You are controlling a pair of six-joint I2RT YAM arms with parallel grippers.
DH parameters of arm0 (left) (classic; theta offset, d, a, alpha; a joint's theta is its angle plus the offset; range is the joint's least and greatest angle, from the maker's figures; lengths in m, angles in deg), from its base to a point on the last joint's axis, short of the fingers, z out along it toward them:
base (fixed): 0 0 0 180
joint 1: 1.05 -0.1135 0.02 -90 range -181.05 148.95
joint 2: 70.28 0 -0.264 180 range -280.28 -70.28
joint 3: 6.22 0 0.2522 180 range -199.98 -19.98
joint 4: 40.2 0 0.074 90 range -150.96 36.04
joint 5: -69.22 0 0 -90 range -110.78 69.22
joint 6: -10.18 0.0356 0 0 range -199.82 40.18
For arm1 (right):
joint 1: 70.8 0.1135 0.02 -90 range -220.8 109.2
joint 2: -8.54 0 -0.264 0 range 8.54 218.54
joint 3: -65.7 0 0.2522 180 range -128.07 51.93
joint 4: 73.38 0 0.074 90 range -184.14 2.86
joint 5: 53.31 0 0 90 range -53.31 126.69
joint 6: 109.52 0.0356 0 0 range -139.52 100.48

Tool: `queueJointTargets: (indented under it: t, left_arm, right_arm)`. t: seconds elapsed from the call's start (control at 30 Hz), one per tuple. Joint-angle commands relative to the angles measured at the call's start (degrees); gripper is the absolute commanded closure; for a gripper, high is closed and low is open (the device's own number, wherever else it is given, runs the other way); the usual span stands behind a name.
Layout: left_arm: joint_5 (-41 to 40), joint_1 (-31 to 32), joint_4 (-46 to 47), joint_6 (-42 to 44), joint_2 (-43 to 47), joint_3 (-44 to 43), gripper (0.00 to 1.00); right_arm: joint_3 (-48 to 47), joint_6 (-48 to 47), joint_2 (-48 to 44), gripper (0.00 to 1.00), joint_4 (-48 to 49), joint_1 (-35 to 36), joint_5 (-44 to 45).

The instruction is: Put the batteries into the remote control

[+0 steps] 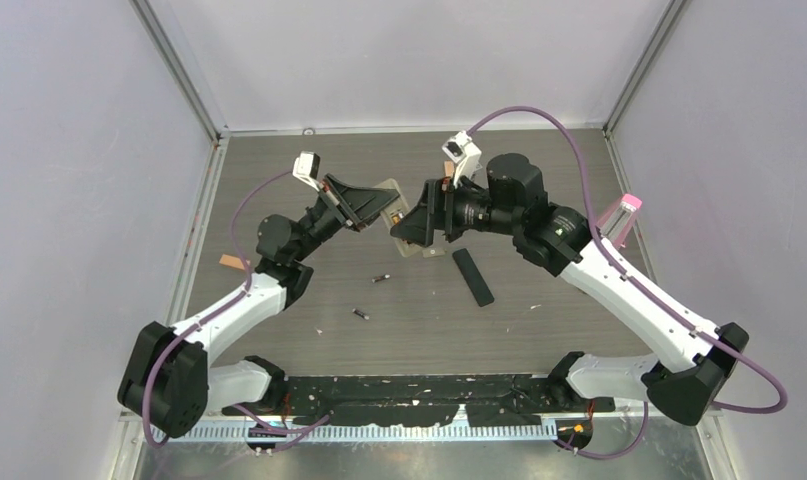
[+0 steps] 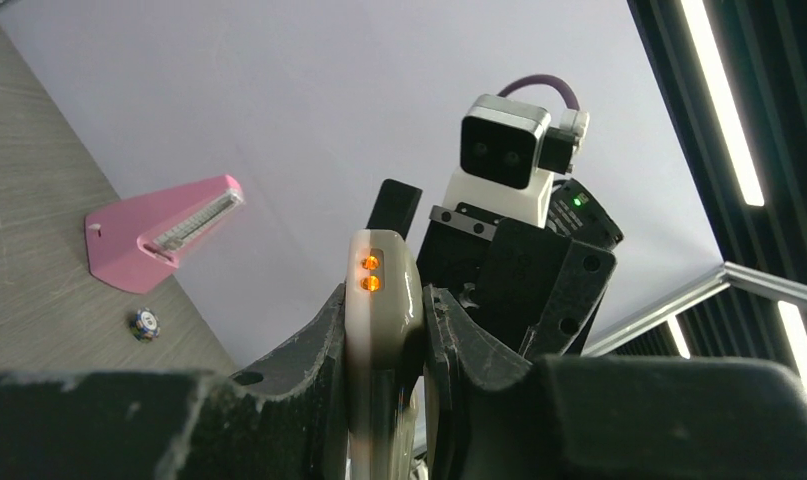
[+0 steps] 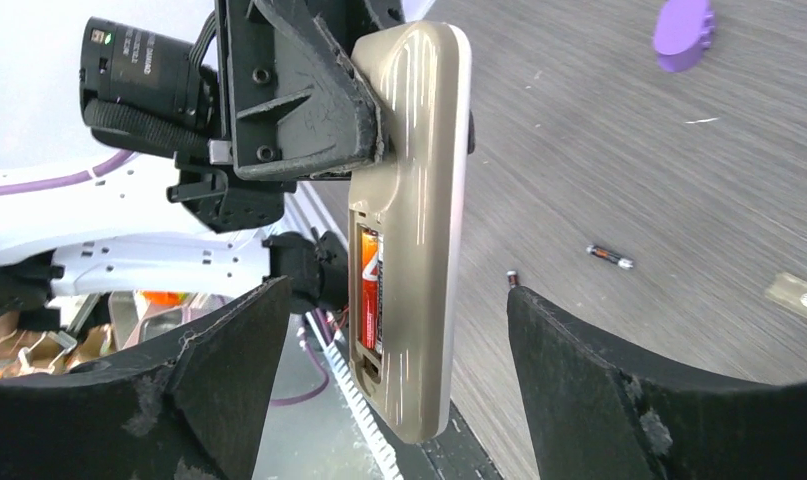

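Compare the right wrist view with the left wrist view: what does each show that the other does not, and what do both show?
Only right wrist: an orange-red battery seated in the open compartment, plus a loose battery on the table. Only left wrist: a pink object and two glowing orange dots. Both: the remote clamped in the left gripper.

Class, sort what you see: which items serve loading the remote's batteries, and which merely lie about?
Job: beige plastic remote control; orange-red battery seated inside it; two dark loose batteries; small beige piece, probably its cover.
Lying about: pink plastic wedge; purple oval piece; blue-white disc; black flat strip.
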State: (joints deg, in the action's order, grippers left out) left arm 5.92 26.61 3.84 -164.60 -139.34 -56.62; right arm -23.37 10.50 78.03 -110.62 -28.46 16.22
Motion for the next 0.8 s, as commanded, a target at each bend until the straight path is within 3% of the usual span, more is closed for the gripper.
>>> queueJointTargets:
  t: [0.0, 0.13, 0.27, 0.53, 0.6, 0.77]
  left_arm:
    - [2.6, 0.2, 2.2, 3.1, 2.3, -3.2, 1.0]
    - [3.9, 0.2, 2.3, 3.1, 2.3, -3.6, 1.0]
    - [4.8, 0.2, 2.5, 2.9, 2.6, -3.8, 1.0]
    - [5.2, -0.8, 1.1, 3.1, 3.8, -3.3, 0.99]
    - [5.4, -1.1, 0.5, 3.6, 4.3, -3.0, 0.96]
    - [6.2, -1.5, -1.5, 5.3, 5.3, -2.6, 0.81]
  right_arm:
    - [0.3, -1.3, 1.8, 0.15, 6.8, -0.2, -8.4]
    - [0.0, -0.8, 4.1, 0.17, 8.0, -0.2, -11.7]
    - [0.6, 0.2, 5.3, 0.27, 10.6, -0.2, -14.5]
    - [1.5, 2.8, 7.3, 0.6, 13.0, -0.9, -18.3]
    - [2.5, 3.8, 7.4, 0.69, 14.4, -1.4, -19.8]
    - [4.3, 5.7, 8.1, 0.81, 17.2, -2.4, -23.7]
